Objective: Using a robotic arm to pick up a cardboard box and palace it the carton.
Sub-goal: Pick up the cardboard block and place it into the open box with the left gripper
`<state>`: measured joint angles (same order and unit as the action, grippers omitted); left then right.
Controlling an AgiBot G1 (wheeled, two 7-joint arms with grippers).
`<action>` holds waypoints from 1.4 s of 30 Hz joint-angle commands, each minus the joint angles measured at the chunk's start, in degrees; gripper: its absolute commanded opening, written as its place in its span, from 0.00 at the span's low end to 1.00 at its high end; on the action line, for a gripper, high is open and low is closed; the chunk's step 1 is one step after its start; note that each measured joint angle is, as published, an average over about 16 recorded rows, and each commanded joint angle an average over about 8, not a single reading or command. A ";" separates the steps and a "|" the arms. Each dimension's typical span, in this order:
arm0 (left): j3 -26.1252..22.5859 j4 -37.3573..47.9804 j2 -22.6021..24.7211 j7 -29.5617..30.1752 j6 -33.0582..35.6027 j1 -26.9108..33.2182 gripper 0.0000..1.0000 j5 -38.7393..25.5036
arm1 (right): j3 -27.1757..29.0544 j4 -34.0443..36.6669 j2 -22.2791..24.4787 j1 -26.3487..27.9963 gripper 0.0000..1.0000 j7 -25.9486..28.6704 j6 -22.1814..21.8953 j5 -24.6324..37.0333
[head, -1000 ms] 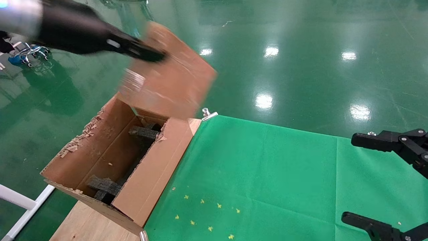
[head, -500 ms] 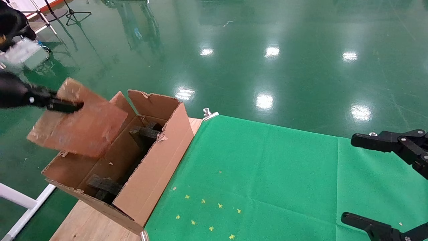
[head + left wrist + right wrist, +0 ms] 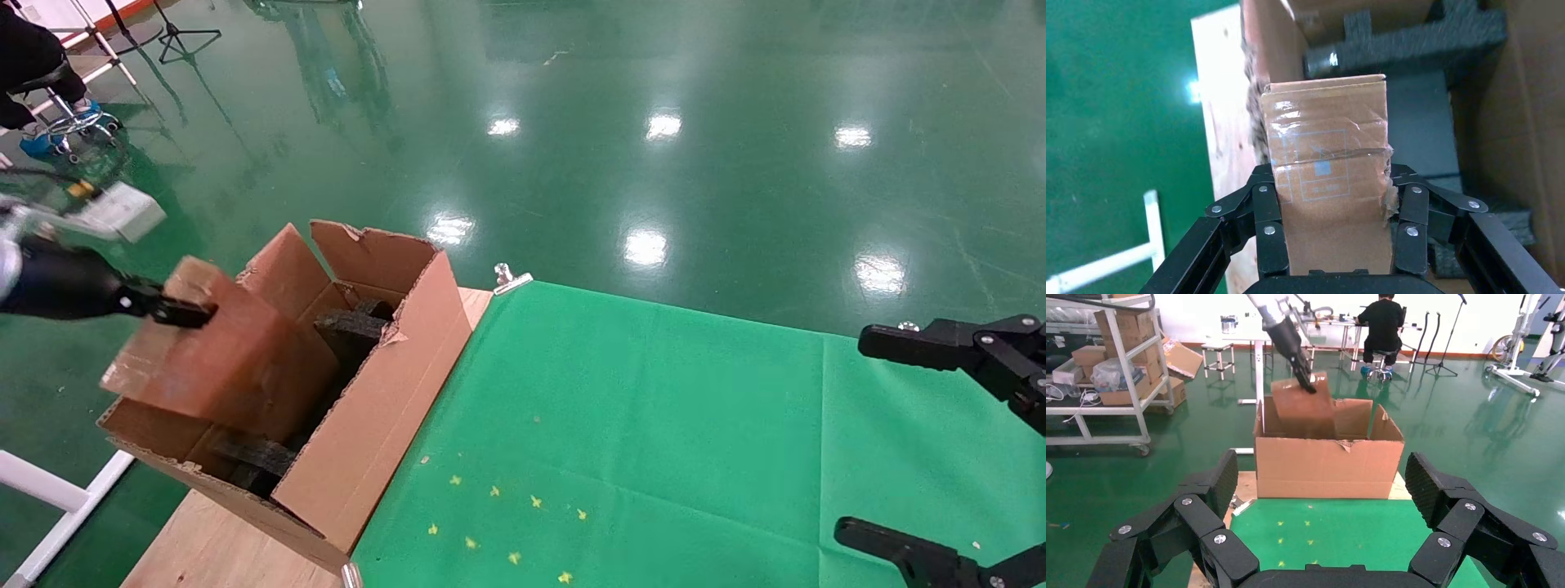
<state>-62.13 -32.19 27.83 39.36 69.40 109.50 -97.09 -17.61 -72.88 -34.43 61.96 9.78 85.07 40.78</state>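
We hold the cardboard box (image 3: 221, 351) clamped in our left gripper (image 3: 1332, 208), half inside the carton (image 3: 384, 408) at its 9 o'clock wall. It may jam on the black foam (image 3: 351, 325) if released tilted. Right gripper (image 3: 1321, 514) idles, spread wide.

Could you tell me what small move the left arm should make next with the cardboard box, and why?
Probably lower it a little further before releasing: the left tool is shut on the cardboard box, whose lower end is already inside the carton while its upper part stands above the rim, over the black foam.
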 commanded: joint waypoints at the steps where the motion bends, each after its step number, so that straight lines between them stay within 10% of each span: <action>1: -0.29 3.35 1.52 -1.61 -1.42 -1.44 0.00 0.29 | 0.00 0.00 0.00 0.00 1.00 0.00 0.00 0.00; 15: -0.45 23.87 13.40 -9.39 -13.58 -7.18 0.00 1.09 | -0.03 0.00 0.01 0.01 1.00 -0.02 -0.01 -0.02; 24: -0.02 28.67 17.09 -9.15 -21.43 -9.58 1.00 1.55 | -0.04 0.01 0.02 0.00 1.00 -0.03 -0.03 -0.03; 42: -0.05 27.77 16.53 -9.15 -20.93 -9.13 1.00 1.46 | -0.04 0.02 0.02 0.00 1.00 -0.03 -0.04 -0.03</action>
<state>-62.18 -4.40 44.39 30.21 48.42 100.34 -95.62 -17.65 -72.86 -34.40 61.96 9.76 85.04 40.75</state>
